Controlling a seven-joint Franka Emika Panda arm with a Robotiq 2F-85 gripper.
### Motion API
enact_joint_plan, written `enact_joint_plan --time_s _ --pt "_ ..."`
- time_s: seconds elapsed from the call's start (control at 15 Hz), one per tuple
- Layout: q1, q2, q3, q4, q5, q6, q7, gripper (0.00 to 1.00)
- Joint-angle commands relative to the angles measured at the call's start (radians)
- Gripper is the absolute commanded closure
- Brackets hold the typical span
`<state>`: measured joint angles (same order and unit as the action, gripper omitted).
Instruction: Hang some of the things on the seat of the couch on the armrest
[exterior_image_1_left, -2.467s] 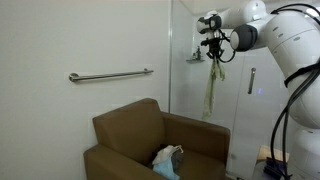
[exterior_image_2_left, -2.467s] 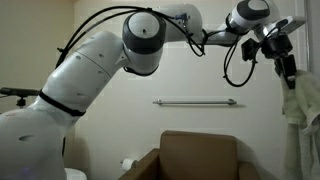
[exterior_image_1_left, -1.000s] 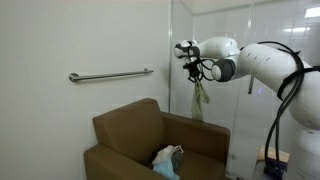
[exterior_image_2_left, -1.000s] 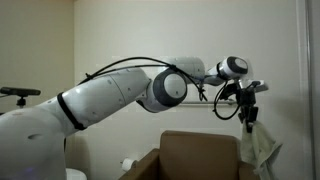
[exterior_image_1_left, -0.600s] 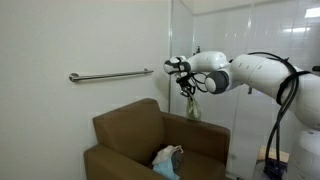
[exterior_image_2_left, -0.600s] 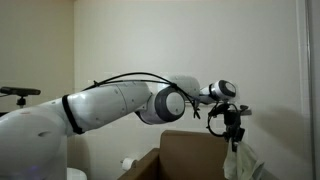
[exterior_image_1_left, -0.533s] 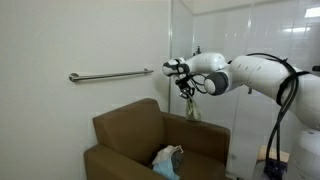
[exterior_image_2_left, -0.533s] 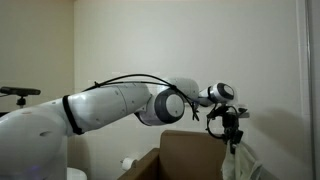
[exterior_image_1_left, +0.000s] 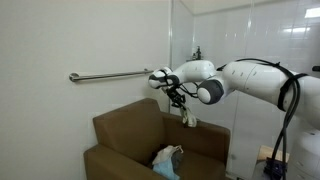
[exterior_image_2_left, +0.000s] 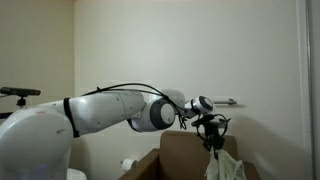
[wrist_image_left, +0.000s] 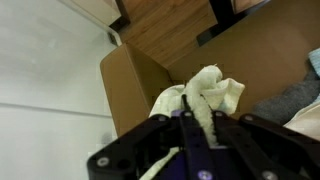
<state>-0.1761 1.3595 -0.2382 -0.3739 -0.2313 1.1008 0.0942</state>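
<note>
**Q.** What is shown, largest element first?

**A.** The white Franka arm (exterior_image_2_left: 110, 110) reaches across to the brown upholstered couch (exterior_image_1_left: 130, 135). On the seat lies a crumpled blue-and-white bundle of fabric (exterior_image_1_left: 168, 157). A pale cream cloth (exterior_image_1_left: 188, 118) hangs from the black Robotiq gripper (exterior_image_1_left: 181, 106). Its fingers are clamped on the cloth's upper end, and in the wrist view a strand runs pinched between them.

**Q.** Where does the cloth hang relative to its target?

**A.** It hangs over the far armrest (exterior_image_1_left: 207, 133), close to the corner where that armrest meets the backrest. Whether the lower end already touches the upholstery cannot be told.

**Q.** How is this step best carried out?

**A.** As a judgement:
- The step in hand appears to be draping, not dropping.
- The gripper should descend while travelling across the armrest, not along it, so that the cloth's middle settles on the top edge.
- Comparable lengths should fall on the inner and outer faces.
- The fingers should part only once the fabric rests on the armrest.
- If most of the cloth lies to one side at release, it would likely slide off onto the seat or the floor.
</note>
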Motion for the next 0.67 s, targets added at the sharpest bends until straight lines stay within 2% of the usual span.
enact_joint_plan --time_s 0.0,0.07,0.33,0.4,0.47,0.6 --pt "0.059 0.045 -0.02 -0.003 -0.077 -0.03 -0.133 0.97" --pt "0.043 0.056 -0.037 -0.005 -0.109 -0.022 -0.198 0.97" --pt "0.048 0.136 -0.102 -0.006 -0.227 -0.023 -0.346 0.97" --pt "0.049 0.115 -0.116 -0.063 -0.263 -0.004 -0.381 0.81" --pt "0.037 0.129 -0.126 -0.06 -0.289 0.003 -0.403 0.67" --pt "0.014 0.138 -0.142 -0.074 -0.329 0.025 -0.436 0.55"
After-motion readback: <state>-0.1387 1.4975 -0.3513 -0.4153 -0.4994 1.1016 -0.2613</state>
